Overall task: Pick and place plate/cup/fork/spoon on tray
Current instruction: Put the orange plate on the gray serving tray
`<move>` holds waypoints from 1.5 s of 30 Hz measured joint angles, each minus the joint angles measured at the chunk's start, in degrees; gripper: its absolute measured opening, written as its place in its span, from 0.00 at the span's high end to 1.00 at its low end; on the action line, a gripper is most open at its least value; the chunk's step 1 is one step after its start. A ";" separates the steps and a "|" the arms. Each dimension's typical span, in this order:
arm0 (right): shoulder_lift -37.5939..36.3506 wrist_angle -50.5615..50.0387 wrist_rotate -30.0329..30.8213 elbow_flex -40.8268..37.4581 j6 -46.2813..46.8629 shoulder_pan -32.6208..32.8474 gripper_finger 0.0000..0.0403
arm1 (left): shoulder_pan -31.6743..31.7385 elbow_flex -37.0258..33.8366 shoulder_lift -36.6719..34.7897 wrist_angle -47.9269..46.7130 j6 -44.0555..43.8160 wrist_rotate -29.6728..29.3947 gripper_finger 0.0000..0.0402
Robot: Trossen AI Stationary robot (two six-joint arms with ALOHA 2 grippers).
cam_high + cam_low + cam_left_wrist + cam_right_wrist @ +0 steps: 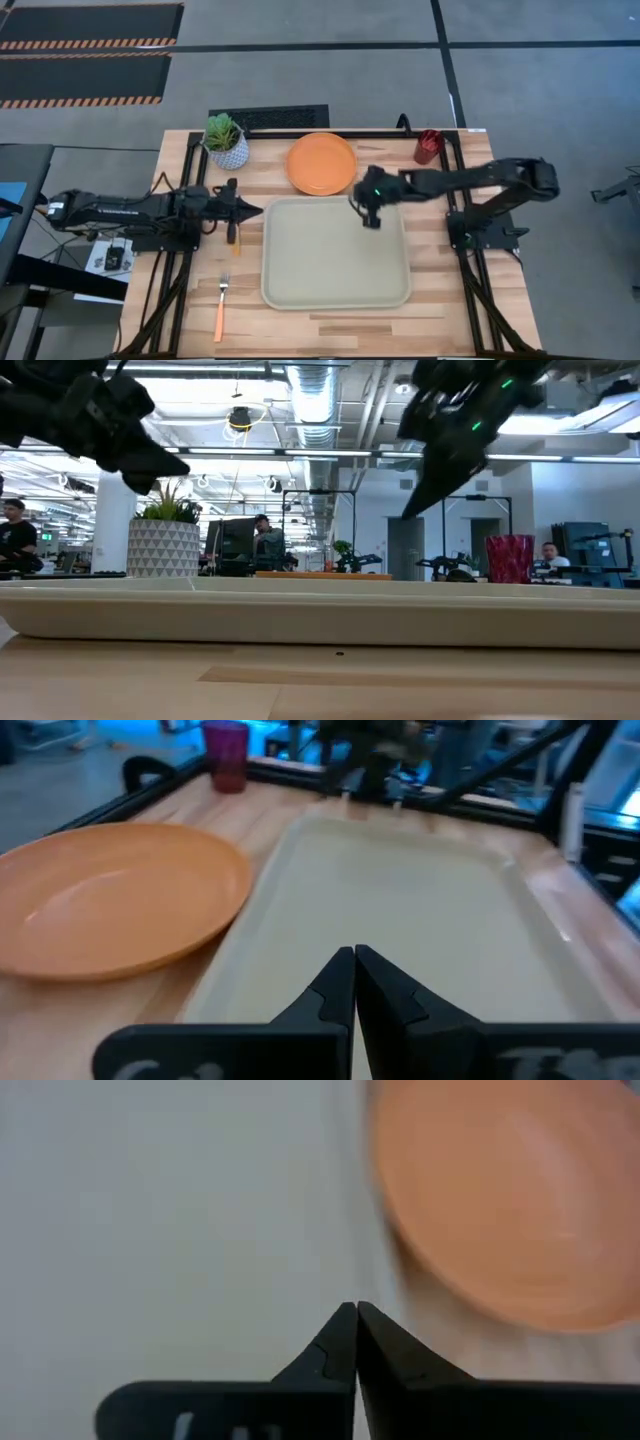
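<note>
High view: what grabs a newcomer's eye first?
The big beige tray sits empty at table centre, with the orange plate off it, just behind its far edge. The right gripper, shut, hangs over the tray's far right part; the left gripper, shut, waits left of the tray, beyond the fork.

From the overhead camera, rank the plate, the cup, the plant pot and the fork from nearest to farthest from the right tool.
Right tool, over the tray's far edge:
1. Plate, just beyond the tray.
2. Cup, far right corner.
3. Plant pot, far left.
4. Fork, near left, beside the tray.
</note>
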 joint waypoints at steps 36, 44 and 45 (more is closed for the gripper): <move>26.04 -3.03 -0.06 16.56 -30.66 -14.28 0.90 | 7.92 -6.51 -0.37 11.19 2.31 7.34 1.00; 22.50 -6.09 1.52 16.54 -25.69 -12.73 0.95 | 7.90 -6.51 -0.37 12.17 2.37 7.34 1.00; 21.47 -7.65 1.48 16.54 -24.60 -11.98 0.95 | 7.90 -6.51 -0.35 12.17 2.35 7.34 1.00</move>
